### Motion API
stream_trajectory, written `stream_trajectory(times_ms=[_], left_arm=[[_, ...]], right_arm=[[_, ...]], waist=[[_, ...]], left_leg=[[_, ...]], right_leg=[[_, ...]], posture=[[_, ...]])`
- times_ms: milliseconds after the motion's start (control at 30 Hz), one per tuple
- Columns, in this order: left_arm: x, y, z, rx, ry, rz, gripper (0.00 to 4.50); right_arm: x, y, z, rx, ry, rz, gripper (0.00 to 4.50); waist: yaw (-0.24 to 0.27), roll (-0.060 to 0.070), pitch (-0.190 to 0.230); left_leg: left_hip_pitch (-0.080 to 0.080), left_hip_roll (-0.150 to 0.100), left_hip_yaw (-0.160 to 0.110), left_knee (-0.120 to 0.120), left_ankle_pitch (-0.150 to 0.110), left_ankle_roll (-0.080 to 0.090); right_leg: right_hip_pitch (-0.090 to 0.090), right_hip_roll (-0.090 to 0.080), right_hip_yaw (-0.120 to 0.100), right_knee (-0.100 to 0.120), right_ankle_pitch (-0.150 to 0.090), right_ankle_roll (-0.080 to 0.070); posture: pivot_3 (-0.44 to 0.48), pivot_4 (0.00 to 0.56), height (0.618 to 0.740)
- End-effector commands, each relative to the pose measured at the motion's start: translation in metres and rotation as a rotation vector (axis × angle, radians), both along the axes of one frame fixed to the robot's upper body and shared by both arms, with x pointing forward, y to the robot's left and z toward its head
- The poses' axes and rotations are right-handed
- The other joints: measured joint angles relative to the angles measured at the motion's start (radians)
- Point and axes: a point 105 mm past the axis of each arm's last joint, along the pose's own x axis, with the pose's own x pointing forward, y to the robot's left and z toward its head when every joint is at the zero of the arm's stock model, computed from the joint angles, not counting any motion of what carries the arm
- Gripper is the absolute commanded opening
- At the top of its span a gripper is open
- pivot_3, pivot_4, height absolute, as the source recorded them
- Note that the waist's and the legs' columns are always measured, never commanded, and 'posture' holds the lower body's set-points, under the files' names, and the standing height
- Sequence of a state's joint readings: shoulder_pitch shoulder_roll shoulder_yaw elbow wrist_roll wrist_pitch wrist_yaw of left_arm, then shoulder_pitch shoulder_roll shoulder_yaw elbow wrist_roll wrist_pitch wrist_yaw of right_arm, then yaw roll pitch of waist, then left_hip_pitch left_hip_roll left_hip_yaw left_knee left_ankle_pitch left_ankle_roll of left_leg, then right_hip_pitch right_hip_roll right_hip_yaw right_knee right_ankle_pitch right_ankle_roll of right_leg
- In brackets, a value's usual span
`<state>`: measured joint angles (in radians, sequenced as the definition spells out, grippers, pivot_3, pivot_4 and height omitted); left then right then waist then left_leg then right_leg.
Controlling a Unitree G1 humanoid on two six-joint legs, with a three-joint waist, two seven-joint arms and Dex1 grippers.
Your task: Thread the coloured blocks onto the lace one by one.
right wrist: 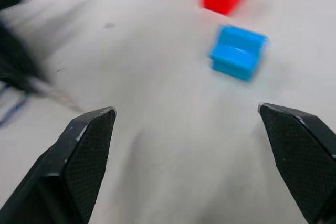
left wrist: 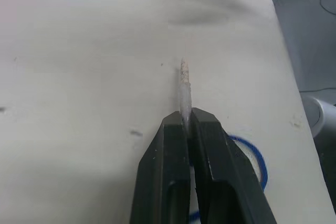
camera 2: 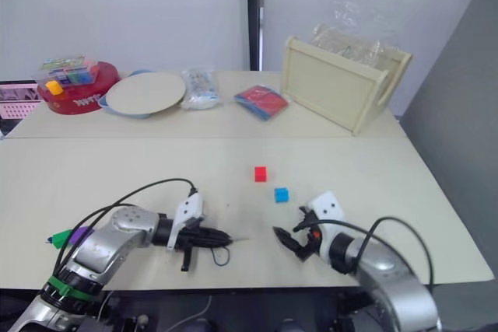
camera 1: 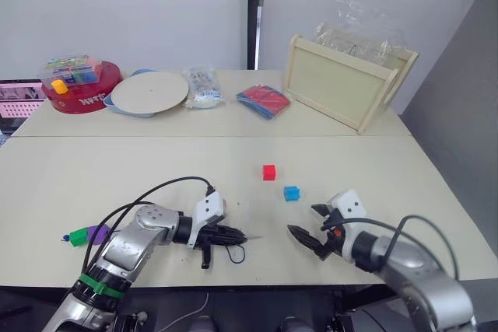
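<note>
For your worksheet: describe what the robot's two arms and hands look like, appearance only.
Both arms are silver-grey metal with looping black cables. The left arm carries a green band. Each wrist has a white block. The left hand and right hand each have two black fingers with finely textured inner pads.

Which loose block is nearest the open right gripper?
The light blue block, lying just ahead of the right gripper; the red block sits farther off.

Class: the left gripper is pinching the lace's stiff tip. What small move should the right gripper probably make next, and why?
Probably move the right gripper forward to close on the light blue block. Its jaws stand open and empty, and that block lies nearest to them, with the red block just beyond. The left gripper already holds the lace, its tip pointing toward the right gripper.
</note>
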<state>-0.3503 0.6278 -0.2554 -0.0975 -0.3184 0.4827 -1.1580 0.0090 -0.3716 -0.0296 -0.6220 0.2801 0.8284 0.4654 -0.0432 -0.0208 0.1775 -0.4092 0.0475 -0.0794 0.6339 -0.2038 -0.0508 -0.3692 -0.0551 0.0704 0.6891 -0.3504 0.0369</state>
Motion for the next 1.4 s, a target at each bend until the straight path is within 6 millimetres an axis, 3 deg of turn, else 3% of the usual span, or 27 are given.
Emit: stream_trajectory(times_ms=[33,233,467,600,800,967,1100,1200,1400], left_arm=[[-0.001,0.002,0.010,-0.017,-0.030,0.003,0.00],[-0.002,0.005,0.010,-0.010,-0.031,0.012,0.00],[-0.001,0.006,0.011,-0.003,-0.040,0.013,0.00],[-0.002,0.007,0.011,0.002,-0.042,0.016,0.00],[-0.001,0.011,0.010,0.007,-0.044,0.027,0.00],[-0.003,0.014,0.010,0.010,-0.046,0.031,0.00],[-0.003,0.014,0.009,0.014,-0.044,0.013,0.00],[-0.001,0.011,0.010,0.014,-0.050,0.000,0.00],[0.001,0.009,0.009,0.019,-0.052,-0.016,0.00]], right_arm=[[0.014,0.003,0.010,0.005,-0.130,-0.197,4.48],[0.038,0.031,0.000,0.048,-0.181,-0.343,4.48],[0.075,0.032,-0.015,0.051,-0.157,-0.514,4.48],[0.076,0.032,-0.022,0.086,-0.118,-0.537,3.37],[0.053,0.048,-0.019,0.107,-0.100,-0.450,1.28],[0.032,0.053,-0.013,0.099,-0.113,-0.387,1.22],[-0.007,0.060,-0.011,0.102,-0.140,-0.225,1.22],[-0.025,0.063,-0.029,0.125,-0.033,-0.151,1.22],[-0.023,0.063,-0.046,0.119,0.056,-0.177,1.22]], waist=[[-0.003,0.000,0.000],[-0.001,0.000,0.000],[-0.002,0.000,0.000],[0.000,0.000,0.000],[0.000,0.000,0.000],[-0.001,0.000,0.000],[0.002,0.000,0.000],[-0.001,0.000,0.000],[-0.007,-0.002,-0.001]], left_leg=[[0.000,0.000,0.000,0.000,0.000,0.000],[0.001,0.000,0.000,-0.001,0.000,-0.001],[0.001,0.000,0.000,-0.001,0.001,-0.001],[0.002,0.000,0.000,-0.002,0.001,-0.001],[0.002,0.000,0.000,-0.003,0.001,-0.001],[0.003,0.000,0.000,-0.004,0.001,-0.001],[0.002,0.000,0.000,-0.005,0.001,-0.001],[0.002,0.000,0.000,-0.005,0.001,-0.001],[0.004,0.001,0.000,-0.005,0.001,-0.001]], right_leg=[[0.000,0.000,0.000,0.000,0.000,0.000],[0.000,0.000,0.000,0.001,0.000,0.000],[-0.001,0.000,0.000,0.001,0.000,0.000],[0.000,0.000,0.000,0.002,0.000,0.000],[-0.001,-0.001,0.000,0.002,0.000,0.000],[-0.001,-0.001,0.000,0.002,0.000,0.000],[-0.001,-0.001,0.000,0.000,0.000,0.000],[0.000,-0.001,0.000,-0.001,0.000,0.000],[0.001,0.001,0.000,0.000,0.000,0.000]], posture=[[0.000,0.150,0.740],[0.000,0.150,0.740],[0.000,0.150,0.740],[0.000,0.150,0.740],[0.000,0.150,0.740],[0.000,0.150,0.740],[0.000,0.150,0.740],[0.000,0.150,0.740],[0.000,0.150,0.740]])
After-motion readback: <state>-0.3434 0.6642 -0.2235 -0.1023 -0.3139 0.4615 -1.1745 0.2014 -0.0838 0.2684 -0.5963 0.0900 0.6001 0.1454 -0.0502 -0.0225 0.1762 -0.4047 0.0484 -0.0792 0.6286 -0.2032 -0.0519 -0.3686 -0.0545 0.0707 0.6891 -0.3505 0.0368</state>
